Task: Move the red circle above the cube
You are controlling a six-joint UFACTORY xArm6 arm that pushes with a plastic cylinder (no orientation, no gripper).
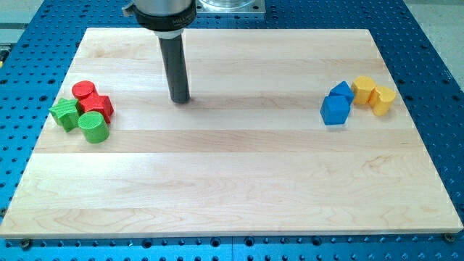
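Note:
The red circle (84, 90) is a short red cylinder at the view's left, at the top of a tight cluster. Just below and right of it sits a red star-like block (98, 106). A blue cube (335, 109) stands at the view's right, with a second blue block (341, 91) touching it just above. My tip (180, 99) rests on the board right of the red circle, about a hand's width away, touching no block.
A green star-like block (65, 114) and a green cylinder (93, 127) complete the left cluster. Two yellow blocks (363, 89) (382, 100) sit right of the blue ones. The wooden board (232, 188) lies on a blue perforated table.

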